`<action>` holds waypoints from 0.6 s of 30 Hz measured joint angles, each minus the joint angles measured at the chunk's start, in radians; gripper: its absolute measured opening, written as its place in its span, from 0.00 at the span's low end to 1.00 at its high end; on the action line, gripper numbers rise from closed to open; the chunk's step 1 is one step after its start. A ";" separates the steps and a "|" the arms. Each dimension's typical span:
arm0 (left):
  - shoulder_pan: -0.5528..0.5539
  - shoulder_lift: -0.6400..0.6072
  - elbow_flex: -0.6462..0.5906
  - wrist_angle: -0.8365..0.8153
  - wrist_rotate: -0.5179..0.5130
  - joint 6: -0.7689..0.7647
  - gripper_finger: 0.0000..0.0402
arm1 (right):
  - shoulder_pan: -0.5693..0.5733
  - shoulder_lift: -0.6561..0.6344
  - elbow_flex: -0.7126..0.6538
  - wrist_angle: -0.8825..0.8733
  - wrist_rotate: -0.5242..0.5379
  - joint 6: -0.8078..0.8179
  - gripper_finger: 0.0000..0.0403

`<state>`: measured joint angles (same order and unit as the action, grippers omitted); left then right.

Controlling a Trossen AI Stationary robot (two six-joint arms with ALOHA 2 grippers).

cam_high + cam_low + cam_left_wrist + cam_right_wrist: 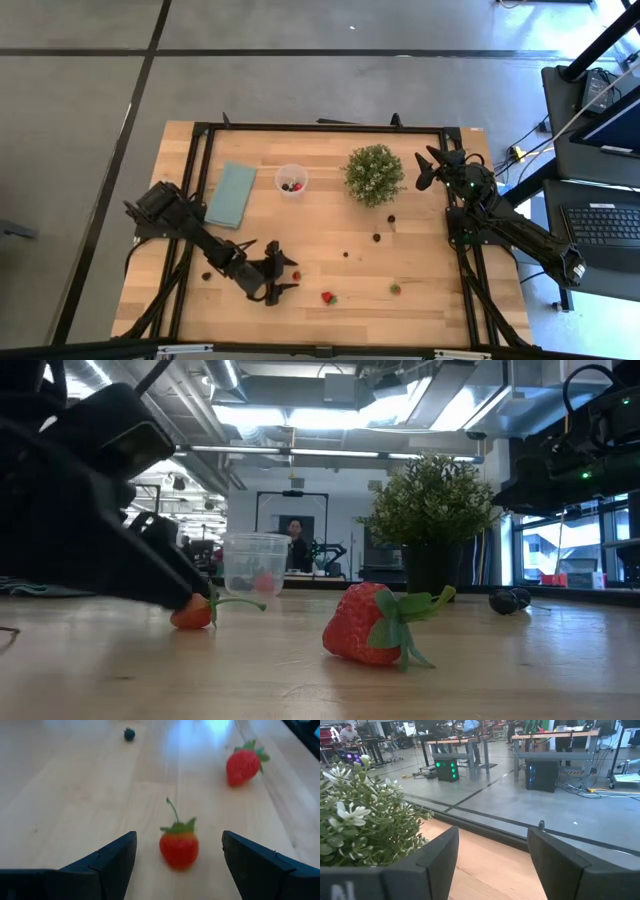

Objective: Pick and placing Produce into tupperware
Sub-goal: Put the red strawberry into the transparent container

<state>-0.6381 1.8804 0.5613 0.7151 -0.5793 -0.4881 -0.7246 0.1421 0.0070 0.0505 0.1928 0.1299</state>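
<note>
Near the lower middle of the overhead frame, the left tool (285, 274) rests on the pale wooden surface (323, 310), its dark blunt fingers spread apart around a small glossy red strawberry (179, 847). The round clear plastic cup (291, 180) sits upper centre holding berries; the right tool (428, 168), fingers apart, waits beside the bushy plant (374, 174).

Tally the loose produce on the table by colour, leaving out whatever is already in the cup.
Red strawberries: 2
Dark berries: 4
Greenish piece: 1
Total: 7
A dark berry beside the left arm is counted too.
</note>
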 joint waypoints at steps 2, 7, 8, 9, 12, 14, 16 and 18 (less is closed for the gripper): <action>-0.004 0.014 0.000 -0.002 0.001 0.000 0.70 | 0.000 0.000 0.000 0.000 0.000 0.000 0.59; -0.003 0.026 0.000 0.002 -0.004 0.000 0.70 | 0.000 0.000 0.000 0.000 0.000 0.000 0.59; -0.003 0.026 0.000 0.001 -0.004 0.000 0.70 | 0.000 0.000 0.000 0.000 0.000 -0.001 0.59; -0.003 0.026 0.000 0.002 -0.004 0.000 0.70 | 0.000 0.000 0.000 0.000 0.000 -0.001 0.59; -0.003 0.025 0.000 0.006 -0.001 0.000 0.70 | 0.000 0.000 0.000 0.000 0.000 -0.002 0.59; -0.003 0.025 0.000 0.007 -0.001 0.000 0.70 | 0.000 0.000 0.000 0.000 0.000 -0.002 0.59; -0.002 0.025 0.000 0.012 0.003 0.000 0.70 | 0.000 0.000 0.000 0.000 0.000 -0.002 0.59; -0.002 0.025 0.000 0.029 0.000 0.000 0.70 | 0.000 0.000 0.000 0.000 0.000 -0.002 0.59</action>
<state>-0.6399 1.9057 0.5612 0.7438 -0.5797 -0.4881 -0.7246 0.1421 0.0071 0.0505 0.1928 0.1276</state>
